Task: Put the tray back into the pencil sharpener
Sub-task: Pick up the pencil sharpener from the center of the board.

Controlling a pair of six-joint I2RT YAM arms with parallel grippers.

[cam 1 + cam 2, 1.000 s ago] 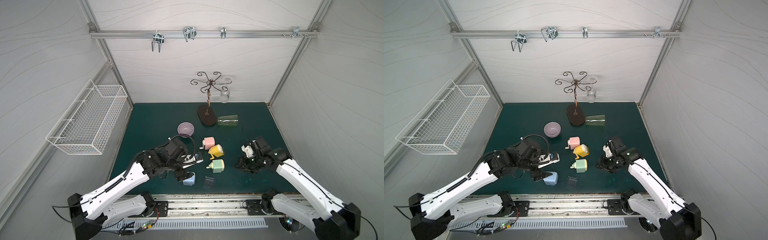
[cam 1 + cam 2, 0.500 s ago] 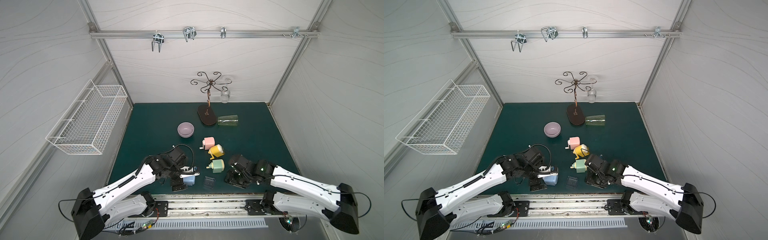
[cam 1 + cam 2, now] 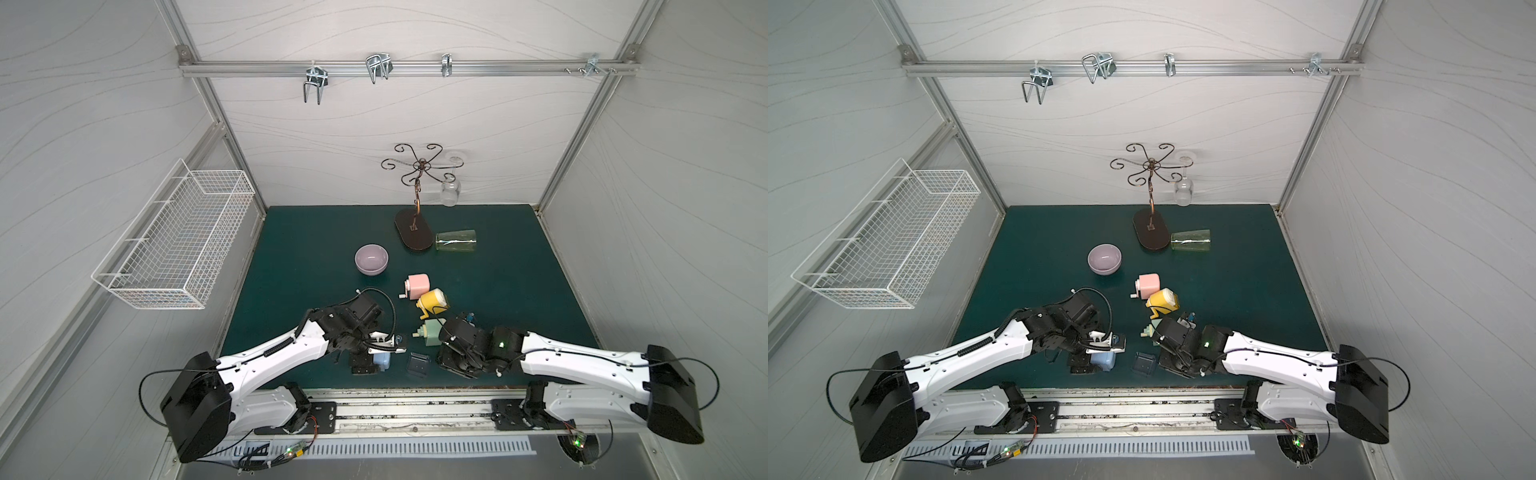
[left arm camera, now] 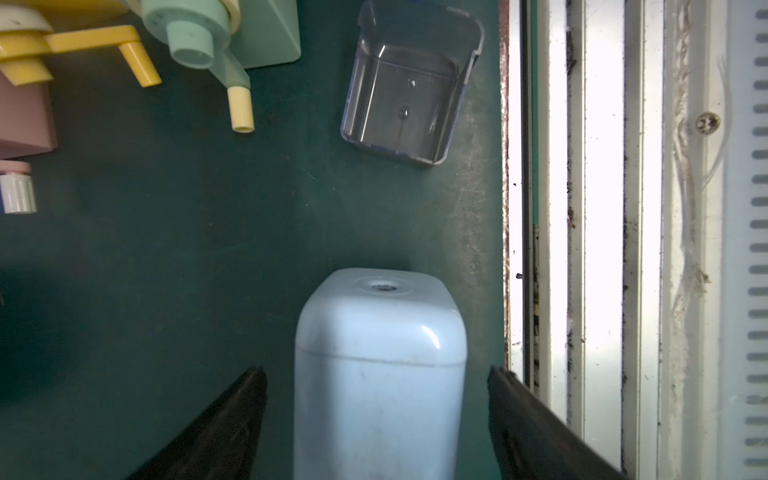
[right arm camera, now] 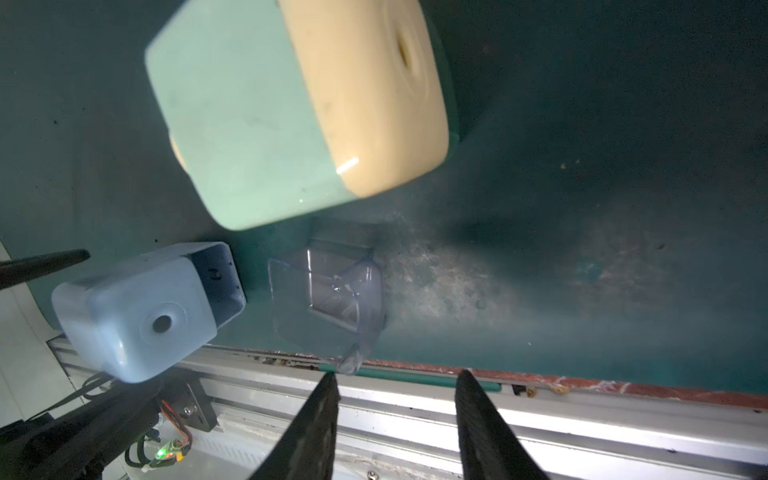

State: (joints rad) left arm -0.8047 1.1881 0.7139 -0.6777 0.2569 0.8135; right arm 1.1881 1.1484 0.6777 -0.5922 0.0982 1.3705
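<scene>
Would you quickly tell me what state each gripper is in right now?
Left gripper: open, straddling the blue sharpener, not clamped on it.
Right gripper: open, empty, close to the clear tray.

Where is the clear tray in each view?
Top view: tray at the front edge of the mat.
Top view: tray, same spot.
Left wrist: tray beyond the blue sharpener, near the rail.
Right wrist: tray at the mat edge.
Landmark: blue sharpener, beside the tray in all four.
</scene>
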